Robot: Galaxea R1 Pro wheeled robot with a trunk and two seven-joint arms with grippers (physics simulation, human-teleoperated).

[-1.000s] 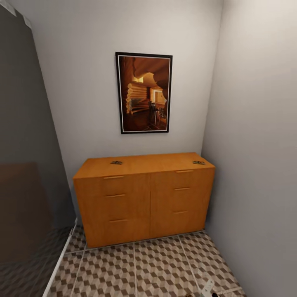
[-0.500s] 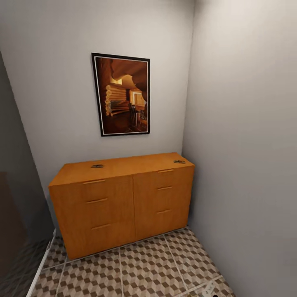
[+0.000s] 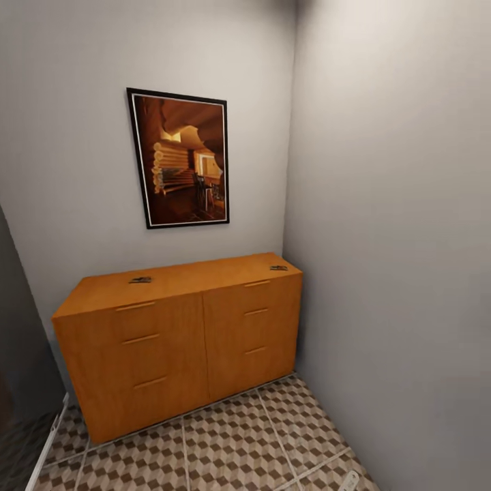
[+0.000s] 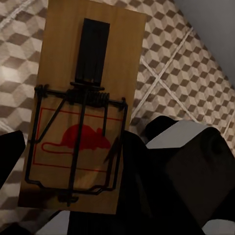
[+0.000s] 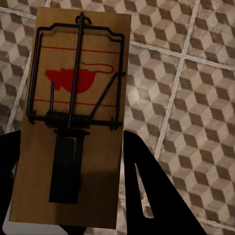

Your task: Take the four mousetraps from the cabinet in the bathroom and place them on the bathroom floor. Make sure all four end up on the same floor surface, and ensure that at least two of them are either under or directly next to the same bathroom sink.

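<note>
**Both claws carrying traps**

The left gripper (image 4: 73,196) is pinching a mousetrap (image 4: 83,105) above the bathroom floor (image 4: 196,68); the right gripper (image 5: 68,186) is clamping another mousetrap (image 5: 76,117). Two more mousetraps (image 3: 140,279) (image 3: 278,268) are lying atop the cabinet (image 3: 177,341).

The left gripper (image 4: 73,196) is closed on a mousetrap (image 4: 83,103), its dark fingers (image 4: 10,156) showing at either long edge of the wooden slab, which stands out along the fingers' line above the tiled floor. The right gripper (image 5: 68,186) likewise clamps a second mousetrap (image 5: 73,112) between its two black fingers (image 5: 147,191), one at each long side of the board, with the wrist pointed down toward the floor.
</note>
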